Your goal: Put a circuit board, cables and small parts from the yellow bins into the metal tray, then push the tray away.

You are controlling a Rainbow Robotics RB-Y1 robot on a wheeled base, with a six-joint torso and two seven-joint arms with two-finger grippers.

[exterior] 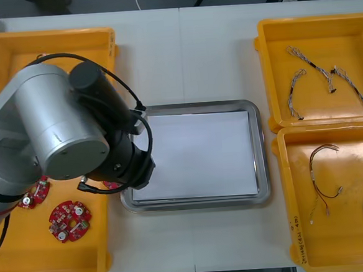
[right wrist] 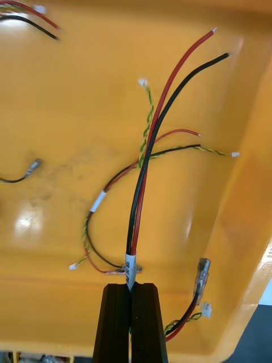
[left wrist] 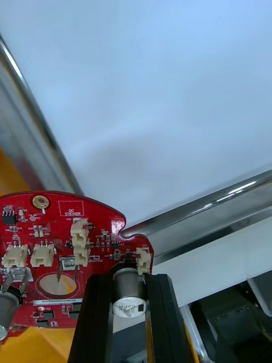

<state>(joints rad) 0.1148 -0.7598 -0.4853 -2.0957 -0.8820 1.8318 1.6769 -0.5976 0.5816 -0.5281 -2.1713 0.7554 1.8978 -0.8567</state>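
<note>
In the left wrist view my left gripper is shut on a silver can-shaped part of a round red circuit board. The board hangs over the corner rim of the metal tray, whose inside is white. From the front, the left arm covers its gripper at the tray's near left corner, and a red sliver of the board shows beneath it. My right gripper is shut on a red and black cable over an orange bin floor.
Two more circuit boards lie in the near left bin. The far right bin holds twisted blue and white cables. The near right bin holds thin cables. Other cables lie under the right gripper.
</note>
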